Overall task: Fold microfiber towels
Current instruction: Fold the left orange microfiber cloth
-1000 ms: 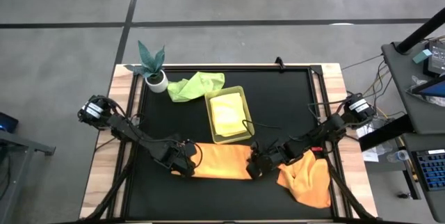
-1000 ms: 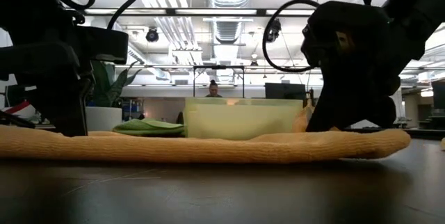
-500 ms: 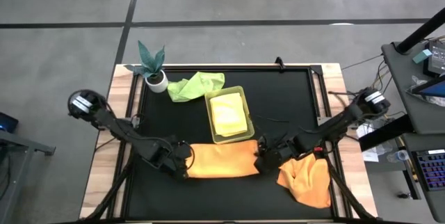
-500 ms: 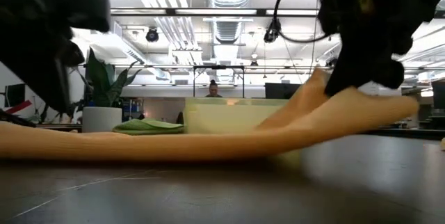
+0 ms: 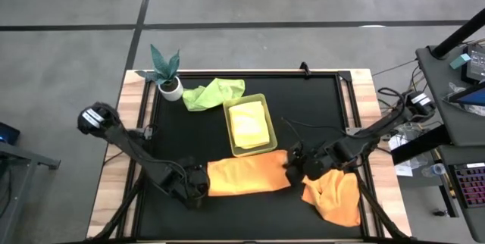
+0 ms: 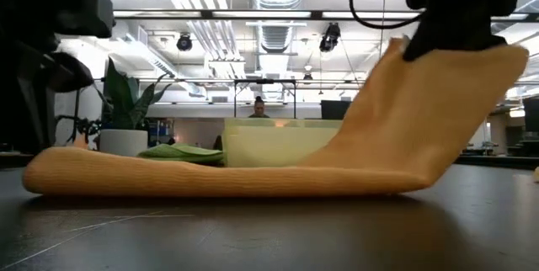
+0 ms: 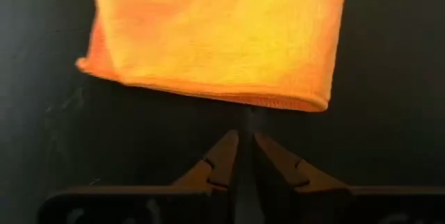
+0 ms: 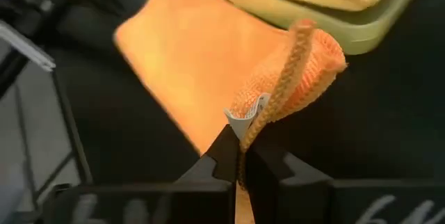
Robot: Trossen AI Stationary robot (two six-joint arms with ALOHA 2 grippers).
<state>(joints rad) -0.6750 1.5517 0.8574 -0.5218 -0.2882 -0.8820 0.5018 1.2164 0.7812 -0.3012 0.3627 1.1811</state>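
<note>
A folded orange microfiber towel (image 5: pixel 244 176) lies across the table's near middle. Its left end (image 6: pixel 59 174) rests on the black mat. Its right end (image 6: pixel 438 94) is raised, and my right gripper (image 5: pixel 290 170) is shut on it. My left gripper (image 7: pixel 243 137) is shut on nothing. It stands just off the towel's left edge (image 7: pixel 229 99) without touching it. A second orange towel (image 5: pixel 333 196) lies crumpled at the near right. A pale yellow towel (image 5: pixel 248 123) sits in the tray, and a light green towel (image 5: pixel 214 92) lies at the far left. My right gripper pinches the orange towel's right end at its edge (image 8: pixel 268 116), where several folded layers bunch between the two fingers. The fingers slant down at it from the table's right. That end is lifted clear and the cloth slopes down to the part lying on the mat.
The yellow-green tray (image 5: pixel 263 147) stands just behind the towel at the table's middle. A potted plant (image 5: pixel 167 73) is at the far left corner. The black mat (image 5: pixel 311 107) is bare at the far right and along the near edge.
My right gripper has risen and drawn toward the table's right, lifting the orange towel's right end off the mat. The towel's left part has stayed lying flat. My left gripper has backed off the towel's left end toward the near left.
</note>
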